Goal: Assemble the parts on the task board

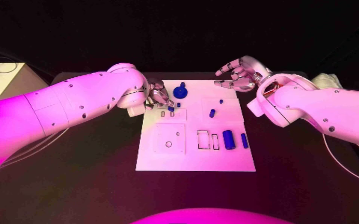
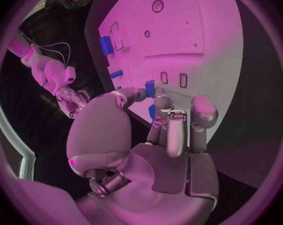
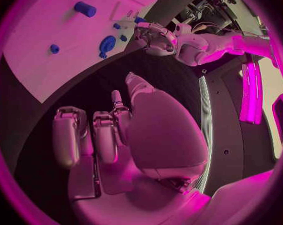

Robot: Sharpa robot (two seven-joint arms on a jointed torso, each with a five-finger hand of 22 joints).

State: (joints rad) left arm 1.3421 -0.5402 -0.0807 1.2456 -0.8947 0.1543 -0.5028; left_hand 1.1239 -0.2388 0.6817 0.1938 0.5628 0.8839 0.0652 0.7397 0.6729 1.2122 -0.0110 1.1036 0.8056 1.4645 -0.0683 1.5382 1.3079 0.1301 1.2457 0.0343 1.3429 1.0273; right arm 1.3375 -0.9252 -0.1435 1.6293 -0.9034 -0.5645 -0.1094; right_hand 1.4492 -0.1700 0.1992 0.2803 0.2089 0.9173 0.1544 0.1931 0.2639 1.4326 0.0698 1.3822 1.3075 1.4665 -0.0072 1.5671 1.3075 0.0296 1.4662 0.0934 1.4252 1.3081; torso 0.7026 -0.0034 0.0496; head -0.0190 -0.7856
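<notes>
Left hand [image 1: 159, 95] at the white task board's [image 1: 196, 159] far left edge, pinching a small blue part [image 2: 149, 89], right hand [image 1: 239, 74] empty, fingers spread, above the black desk [image 1: 299, 182] beyond the board's far right corner

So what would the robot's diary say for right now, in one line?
left hand: pinching small blue part over task board | right hand: open, off the board's far right corner | other blue parts lying on board

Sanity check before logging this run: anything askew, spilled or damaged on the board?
Nothing stands out. The task board lies flat and square on the table, blue parts sit on it, none off it. The left hand works at its far-left corner; the right hand hovers beyond its far edge, holding nothing.
</notes>
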